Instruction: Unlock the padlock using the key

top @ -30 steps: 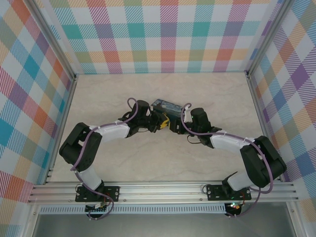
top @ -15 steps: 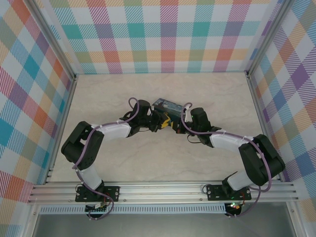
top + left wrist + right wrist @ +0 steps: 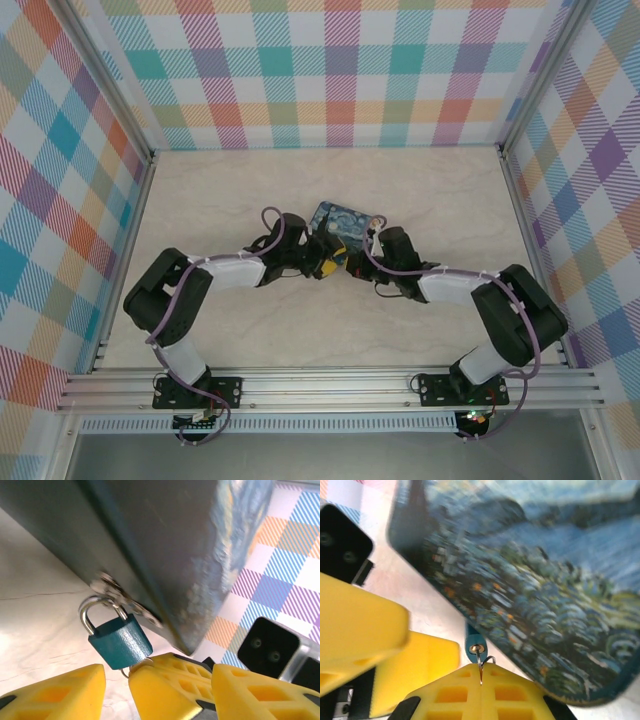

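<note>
The teal padlock [image 3: 120,641] hangs by its shackle from the hasp of the painted tin [image 3: 165,545]. In the right wrist view I see the padlock's underside [image 3: 471,641] with the thin key [image 3: 480,661] in its keyhole. My right gripper [image 3: 481,674] is shut on the key's bow, and a small wire ring sticks out beside it. My left gripper [image 3: 160,676] is open, with one yellow finger [image 3: 55,692] left of the padlock and the other [image 3: 260,690] to the right. The right gripper's fingers sit between them. In the top view both grippers [image 3: 322,258] [image 3: 348,258] meet below the tin [image 3: 340,220].
The tin [image 3: 545,580] is tipped, its painted lid facing the right wrist camera and one edge off the marble tabletop [image 3: 220,200]. Plaid walls [image 3: 340,80] and metal rails enclose the table. Open surface lies left, right and behind the tin.
The tin has tipped so its painted lid now shows from above. Both grippers have drawn in closer beneath it, and the right arm's forearm has shifted left.
</note>
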Robot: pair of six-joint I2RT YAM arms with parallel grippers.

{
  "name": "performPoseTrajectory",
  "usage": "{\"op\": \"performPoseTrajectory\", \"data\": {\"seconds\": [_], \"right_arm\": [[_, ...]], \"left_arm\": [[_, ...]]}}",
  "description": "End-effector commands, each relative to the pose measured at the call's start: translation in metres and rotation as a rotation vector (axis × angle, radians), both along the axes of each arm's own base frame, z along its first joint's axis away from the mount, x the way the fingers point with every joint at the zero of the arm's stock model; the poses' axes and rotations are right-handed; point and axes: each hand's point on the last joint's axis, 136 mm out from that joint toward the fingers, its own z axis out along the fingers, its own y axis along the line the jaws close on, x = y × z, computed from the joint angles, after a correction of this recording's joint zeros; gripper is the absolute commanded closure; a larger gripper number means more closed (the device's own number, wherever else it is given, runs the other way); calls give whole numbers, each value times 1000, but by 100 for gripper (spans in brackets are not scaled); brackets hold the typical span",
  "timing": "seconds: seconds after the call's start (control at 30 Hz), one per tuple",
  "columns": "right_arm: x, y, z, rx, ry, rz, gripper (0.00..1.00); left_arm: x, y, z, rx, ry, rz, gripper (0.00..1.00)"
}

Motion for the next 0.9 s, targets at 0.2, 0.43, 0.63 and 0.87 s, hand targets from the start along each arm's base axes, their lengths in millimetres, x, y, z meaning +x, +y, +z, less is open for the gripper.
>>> {"op": "performPoseTrajectory", "data": {"seconds": [0.2, 0.43, 0.63, 0.87], "right_arm": [[-18, 9, -19, 41, 122, -74, 100], [-12, 6, -5, 123, 120, -180, 100], [-9, 4, 6, 153, 113, -213, 100], [-8, 7, 5, 174, 143, -225, 100]], "left_arm": [[-11, 47, -2, 28, -25, 150, 41], [-5, 43, 8, -54, -82, 190, 52], [-1, 28, 10, -98, -119, 199, 54], [-2, 19, 2, -107, -122, 196, 58]]}}
